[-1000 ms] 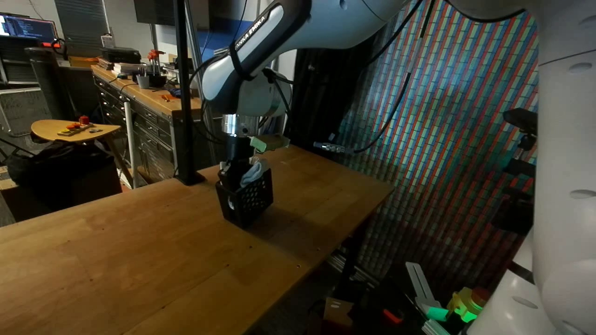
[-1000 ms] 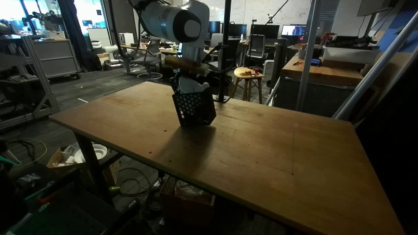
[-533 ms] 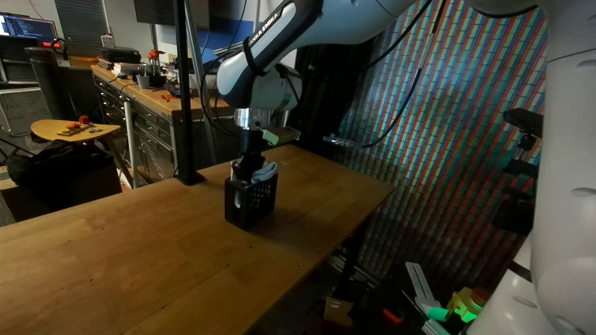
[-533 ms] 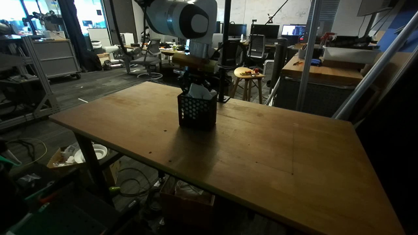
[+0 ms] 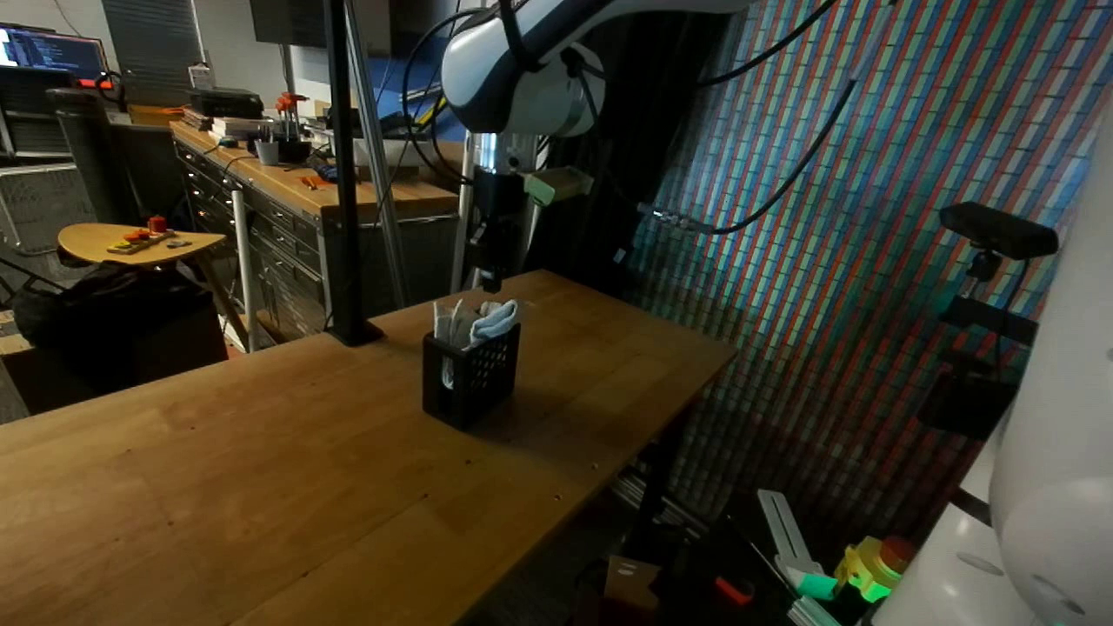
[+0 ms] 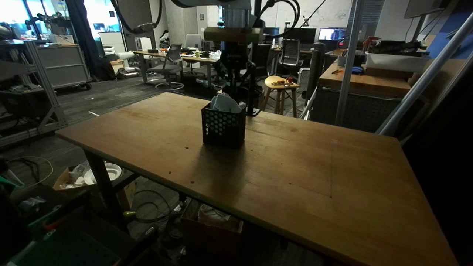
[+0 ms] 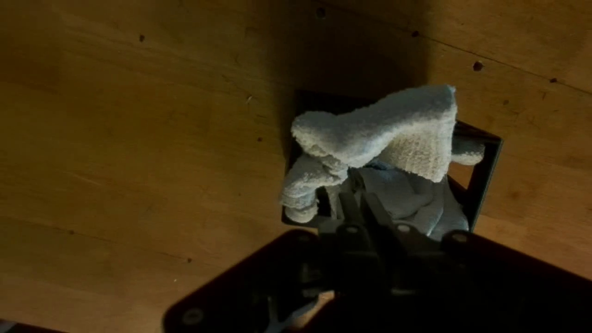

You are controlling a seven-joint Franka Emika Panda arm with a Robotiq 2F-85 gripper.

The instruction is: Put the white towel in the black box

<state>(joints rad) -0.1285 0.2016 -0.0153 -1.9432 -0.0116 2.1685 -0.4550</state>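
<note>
Pointing straight down above the black box (image 5: pixel 456 398), with the gripper (image 7: pixel 360 200) brought together to a thin slit between narrow dark fingers (image 7: pixel 350 210), apart from the white towel (image 7: pixel 384 127) below in an exterior view

Reaching in from the right there with the arm (image 5: pixel 556 103), bent downward over a silvery collar (image 5: pixel 500 155) and carrying a straight-edged yellowish block (image 6: pixel 234 36) at the side

Beneath, showing the towel inside the box, in thick nubby terry, folded across part of the opening and sticking up past the rim in both exterior views

In the wrist view, showing also a rolled white end (image 7: pixel 303 185) at the left and smoother greyish folds (image 7: pixel 407 194) at the right, hard to tell whether of one cloth or several

Standing upright on the flat brown wooden table (image 6: pixel 314 166) with thin dark walls, pierced by a honeycomb of holes on one side and cut by a slot on another

Rising past the box at the table's far edge as a black post (image 5: pixel 342 217) on a flat foot
</note>
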